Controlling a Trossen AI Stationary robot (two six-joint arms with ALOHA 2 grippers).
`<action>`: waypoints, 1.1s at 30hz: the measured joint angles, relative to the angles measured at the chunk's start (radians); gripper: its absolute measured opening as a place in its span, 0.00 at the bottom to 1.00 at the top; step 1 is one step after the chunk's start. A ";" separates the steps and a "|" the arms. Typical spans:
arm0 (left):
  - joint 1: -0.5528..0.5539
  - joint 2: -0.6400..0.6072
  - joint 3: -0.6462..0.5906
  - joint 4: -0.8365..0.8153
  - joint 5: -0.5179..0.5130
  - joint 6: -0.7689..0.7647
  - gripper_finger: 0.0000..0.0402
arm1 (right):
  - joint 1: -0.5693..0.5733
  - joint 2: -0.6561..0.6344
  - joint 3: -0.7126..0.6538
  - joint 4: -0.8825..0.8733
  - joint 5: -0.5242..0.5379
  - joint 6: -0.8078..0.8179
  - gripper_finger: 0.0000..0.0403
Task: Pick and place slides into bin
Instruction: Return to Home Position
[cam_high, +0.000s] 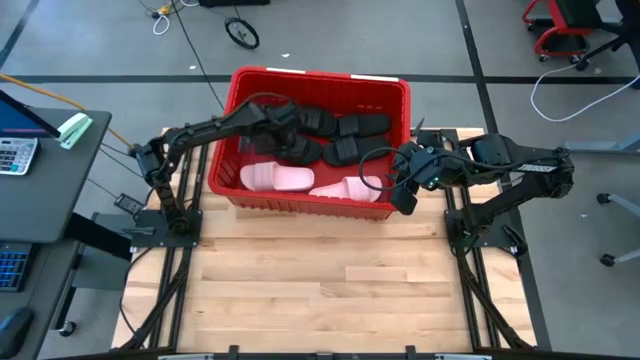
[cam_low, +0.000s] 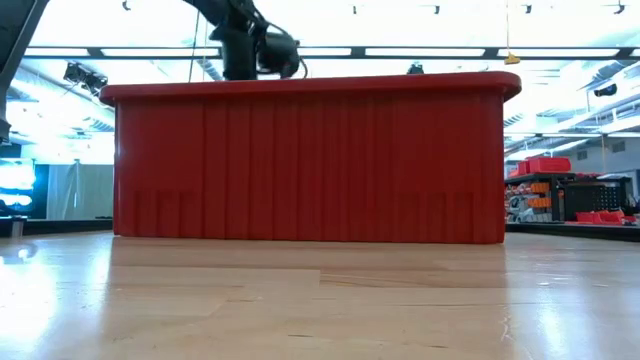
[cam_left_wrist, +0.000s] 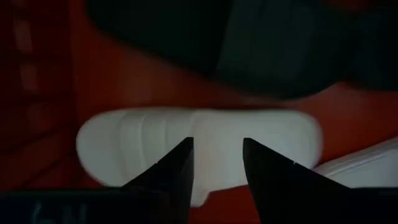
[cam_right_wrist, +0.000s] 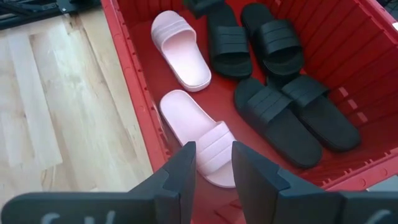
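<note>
The red bin (cam_high: 228, 120) stands at the table's far middle; its near wall fills the low view (cam_low: 310, 165). Inside lie four black slides (cam_high: 352, 150) (cam_right_wrist: 273, 40) and two pale pink slides (cam_high: 278, 177) (cam_right_wrist: 208, 140), soles down on the bin floor. My left gripper (cam_high: 290, 135) (cam_left_wrist: 217, 152) hangs inside the bin over the left pink slide (cam_left_wrist: 143, 146), open and empty. My right gripper (cam_high: 405, 195) (cam_right_wrist: 214, 155) hovers at the bin's near right corner, above the right pink slide, fingers a little apart and empty.
Bare wooden tabletop (cam_high: 320, 280) lies in front of the bin. A dark side desk with a calculator (cam_high: 15, 155) stands left of the table. Cables and a red chair base (cam_high: 565, 35) lie on the floor beyond. My left arm shows above the bin rim in the low view (cam_low: 250, 45).
</note>
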 joint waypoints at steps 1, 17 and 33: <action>0.000 0.000 0.024 0.000 -0.004 0.005 0.35 | 0.000 0.000 0.000 0.000 0.000 0.002 0.27; -0.109 0.000 0.534 0.140 0.148 0.318 0.25 | 0.005 -0.039 0.000 -0.001 0.007 -0.044 0.27; -0.346 -0.461 0.537 -0.124 -0.052 0.437 0.25 | 0.107 -0.511 -0.016 -0.036 -0.087 -0.055 0.27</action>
